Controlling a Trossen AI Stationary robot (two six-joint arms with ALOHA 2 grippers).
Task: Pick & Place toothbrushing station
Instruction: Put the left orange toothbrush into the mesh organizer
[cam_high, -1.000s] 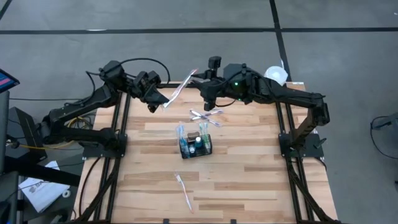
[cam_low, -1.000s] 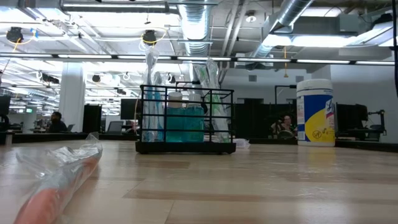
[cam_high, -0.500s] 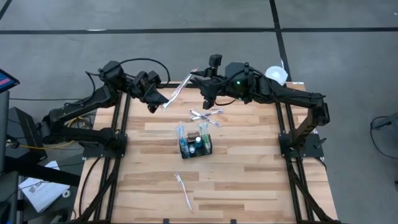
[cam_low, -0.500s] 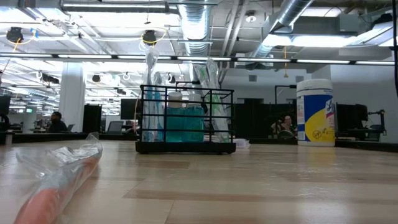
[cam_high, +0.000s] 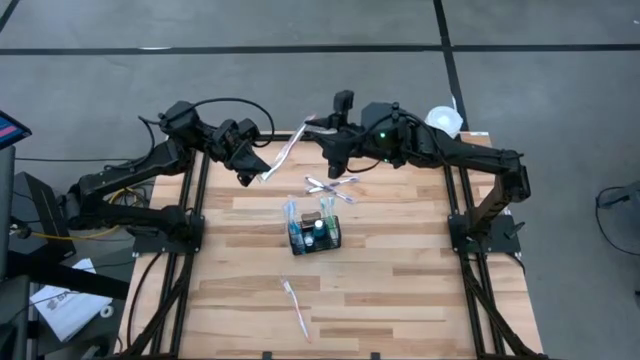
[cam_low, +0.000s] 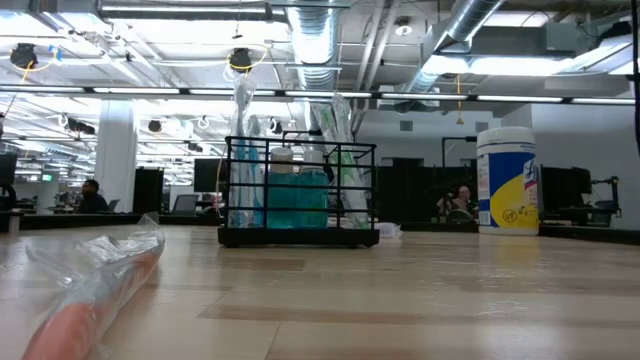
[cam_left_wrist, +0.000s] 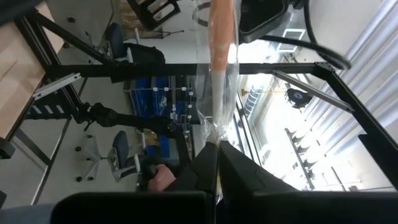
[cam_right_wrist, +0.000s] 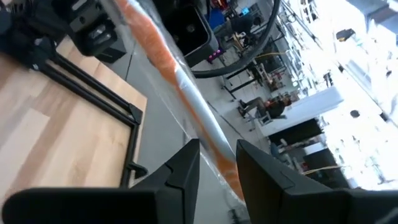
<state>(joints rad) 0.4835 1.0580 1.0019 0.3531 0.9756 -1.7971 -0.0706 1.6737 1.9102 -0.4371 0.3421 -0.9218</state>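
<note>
The toothbrushing station (cam_high: 315, 234) is a small black wire basket with blue and green items in it, standing on its base at the table's middle; it also shows in the low view (cam_low: 300, 195). Above the table's far left, a wrapped orange toothbrush (cam_high: 290, 148) spans the gap between my two grippers. My left gripper (cam_high: 257, 172) is shut on its lower end. My right gripper (cam_high: 322, 130) is partly open around its upper end. Neither gripper appears in the low view. My left gripper pinches the flat clear wrapper end (cam_left_wrist: 215, 138) between its two fingers, along the toothbrush's line. The toothbrush (cam_left_wrist: 221, 37) points away from the fingers, lifted clear of the table. My right gripper has the wrapped toothbrush's shaft (cam_right_wrist: 208, 140) between its two fingers (cam_right_wrist: 186, 165). The fingers lie across it, coming from the table's right. The toothbrush slants, clear of the table.
Loose wrapped toothbrushes lie just beyond the basket (cam_high: 331, 185) and near the front edge (cam_high: 296, 306), the latter close up in the low view (cam_low: 90, 285). A white-and-yellow wipes tub (cam_low: 508, 180) stands at the far right corner (cam_high: 443, 120). Bare wood surrounds the basket.
</note>
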